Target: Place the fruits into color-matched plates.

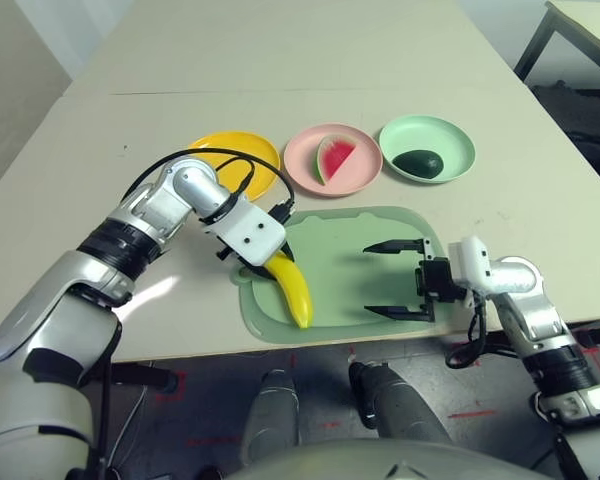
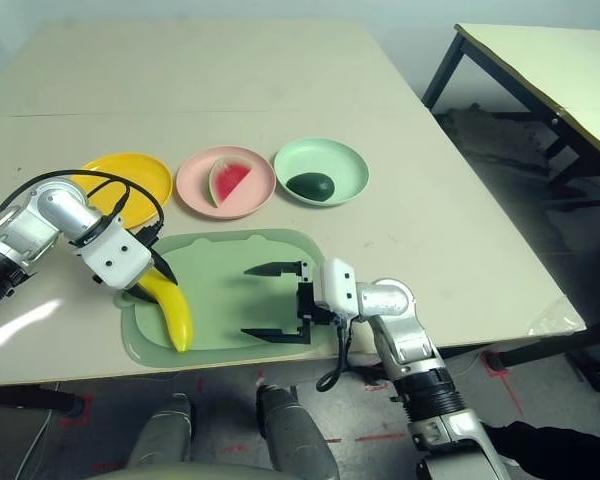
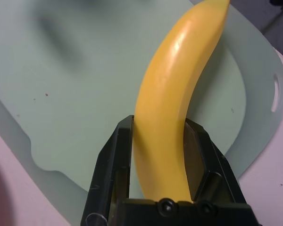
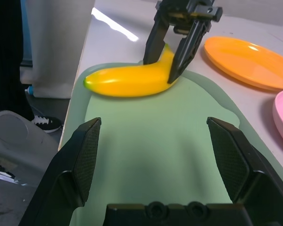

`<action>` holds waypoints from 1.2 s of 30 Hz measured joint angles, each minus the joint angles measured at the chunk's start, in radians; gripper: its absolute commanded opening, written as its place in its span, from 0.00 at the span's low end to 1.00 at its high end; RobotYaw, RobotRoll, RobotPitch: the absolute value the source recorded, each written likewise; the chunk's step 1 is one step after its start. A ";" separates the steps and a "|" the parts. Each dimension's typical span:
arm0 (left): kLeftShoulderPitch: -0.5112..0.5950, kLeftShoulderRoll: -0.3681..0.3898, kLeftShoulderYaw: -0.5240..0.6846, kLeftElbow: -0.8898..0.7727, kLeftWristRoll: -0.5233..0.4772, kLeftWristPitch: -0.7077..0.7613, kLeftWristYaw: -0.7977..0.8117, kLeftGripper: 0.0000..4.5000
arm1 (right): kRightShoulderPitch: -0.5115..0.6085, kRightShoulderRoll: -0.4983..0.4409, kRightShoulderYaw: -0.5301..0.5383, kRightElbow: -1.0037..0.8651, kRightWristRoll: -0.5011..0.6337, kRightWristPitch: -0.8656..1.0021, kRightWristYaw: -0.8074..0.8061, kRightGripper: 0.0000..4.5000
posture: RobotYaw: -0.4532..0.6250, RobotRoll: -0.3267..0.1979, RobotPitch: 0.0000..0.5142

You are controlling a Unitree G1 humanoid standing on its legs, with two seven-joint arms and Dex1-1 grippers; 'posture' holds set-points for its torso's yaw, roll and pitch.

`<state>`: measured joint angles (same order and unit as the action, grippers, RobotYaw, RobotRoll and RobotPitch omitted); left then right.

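Left pincer grips a glossy, curved yellow banana with a green tip

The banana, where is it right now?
In the left eye view, the banana is over the left part of the big green mat, gripped between the left gripper's two black fingers, nearer the robot than the yellow plate.

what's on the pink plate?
The red watermelon wedge lies on the pink plate, inside its rim; no other item is visible there. The patch of plate directly beneath the wedge is covered, so can't be seen.
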<state>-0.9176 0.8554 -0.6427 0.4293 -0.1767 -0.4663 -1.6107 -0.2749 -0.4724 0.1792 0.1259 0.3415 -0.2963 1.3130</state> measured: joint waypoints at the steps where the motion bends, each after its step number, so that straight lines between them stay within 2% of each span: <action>1: 0.000 0.008 0.025 0.000 -0.010 0.012 0.000 0.35 | 0.000 0.001 0.000 0.000 0.000 0.000 -0.008 1.00 | 0.33 0.62 0.36; 6: -0.035 0.023 0.179 0.046 -0.013 0.045 0.024 0.35 | 0.014 0.041 -0.011 -0.003 0.006 0.031 -0.090 1.00 | 0.35 0.62 0.36; 12: -0.112 0.051 0.286 0.230 0.138 -0.056 0.162 0.35 | 0.040 0.102 -0.028 -0.032 -0.004 0.113 -0.260 1.00 | 0.37 0.62 0.37; 17: -0.195 0.068 0.291 0.476 0.362 -0.164 0.434 0.35 | 0.055 0.132 -0.011 -0.052 -0.075 0.114 -0.357 1.00 | 0.37 0.62 0.37; 23: -0.218 0.053 0.272 0.698 0.530 -0.201 0.662 0.35 | 0.079 0.130 0.018 -0.067 -0.125 0.094 -0.379 1.00 | 0.36 0.62 0.37; 28: -0.224 -0.002 0.264 0.768 0.605 -0.226 0.801 0.35 | 0.078 0.127 0.018 -0.068 -0.139 0.092 -0.402 1.00 | 0.34 0.62 0.38; 34: -0.241 -0.050 0.258 0.799 0.644 -0.238 0.858 0.35 | 0.086 0.116 0.019 -0.079 -0.144 0.092 -0.412 1.00 | 0.33 0.62 0.38; 36: -0.242 -0.053 0.250 0.803 0.655 -0.240 0.864 0.52 | 0.088 0.116 0.020 -0.081 -0.144 0.092 -0.412 1.00 | 0.32 0.62 0.38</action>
<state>-1.1598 0.8025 -0.3927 1.2321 0.4778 -0.7067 -0.7470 -0.1869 -0.3565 0.1991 0.0451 0.1972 -0.2042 0.9009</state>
